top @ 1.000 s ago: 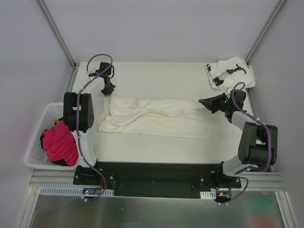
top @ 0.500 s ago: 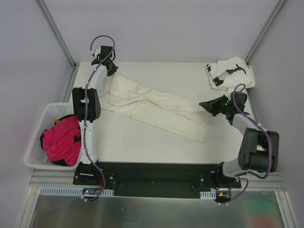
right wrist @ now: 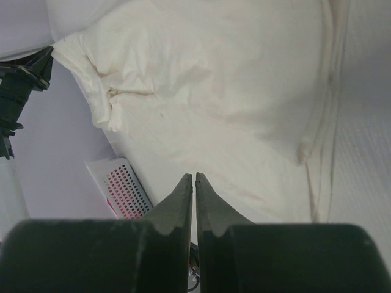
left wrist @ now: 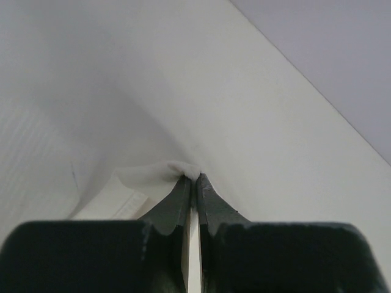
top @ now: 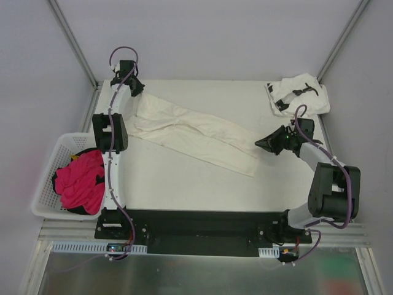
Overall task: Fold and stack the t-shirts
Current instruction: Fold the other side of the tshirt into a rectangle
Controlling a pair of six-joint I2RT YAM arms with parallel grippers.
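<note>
writing: black marks on printed t-shirt [top: 298, 93] too small to read
printed t-shirt: folded at far right corner of table [top: 184, 178]
cream t-shirt [top: 190, 132]: stretched diagonally, far left to mid right
left gripper [top: 137, 90]: arm reached to far left corner, jaws clamped on cream t-shirt's corner
right gripper [top: 258, 144]: arm bent, pointing left, just beside cream t-shirt's other end; jaws together, nothing between
</note>
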